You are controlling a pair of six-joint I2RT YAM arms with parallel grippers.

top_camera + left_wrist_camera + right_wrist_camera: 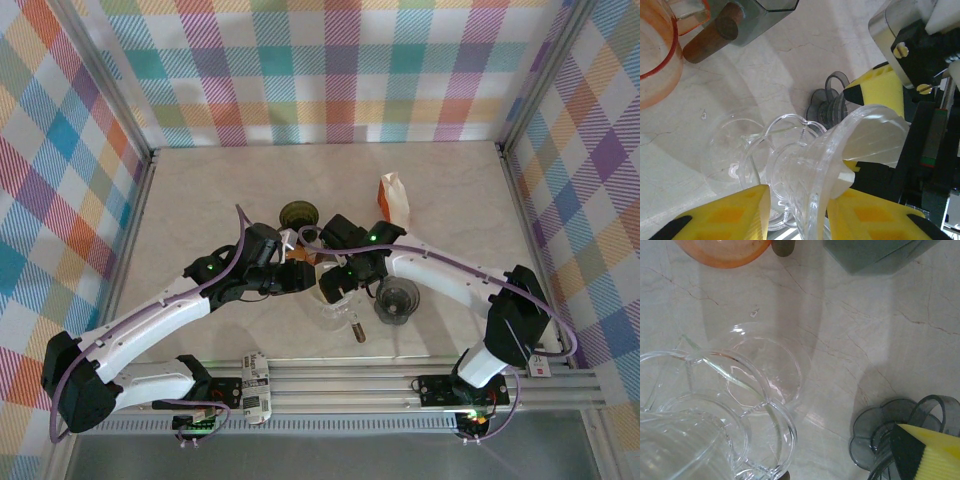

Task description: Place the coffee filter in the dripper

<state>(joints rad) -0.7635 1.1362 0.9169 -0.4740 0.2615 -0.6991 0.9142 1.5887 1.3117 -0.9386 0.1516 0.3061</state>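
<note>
Table (pixel 200 190), marble-look: both arms meet over its middle, other kit crowded around.

L gripper (pixel 799 197): yellow fingers (pixel 735 212) sit 1 each side of the clear dripper (pixel 800 165). They are partway closed and, as far as I can tell, press on its base and cone, which reads as a grip. Dripper is tipped over, mouth toward the R arm. A round glass piece (pixel 767 367) lies on the table just beyond its base; can't tell if they touch.

R gripper (pixel 338 285): jaws spread wide. 1 yellow finger (pixel 875 90) is just above the dripper mouth. Nothing seen pinched in it.

Coffee filter (pixel 872 137): white paper in the mouth of the clear dripper, lying against the cone wall w/ its edge standing past the rim. Can't tell whether it reaches the bottom.

Status (judgement): main step approx done — filter is inside the cone and R shows no hold on it. Left to do: seat it fully if it isn't, R backs out, L stands the dripper upright, prob. on the glass piece.

Other: smoky grey dripper (pixel 885 442) nearby, apart from both grippers — orange cup (pixel 655 60) off to 1 side.
</note>
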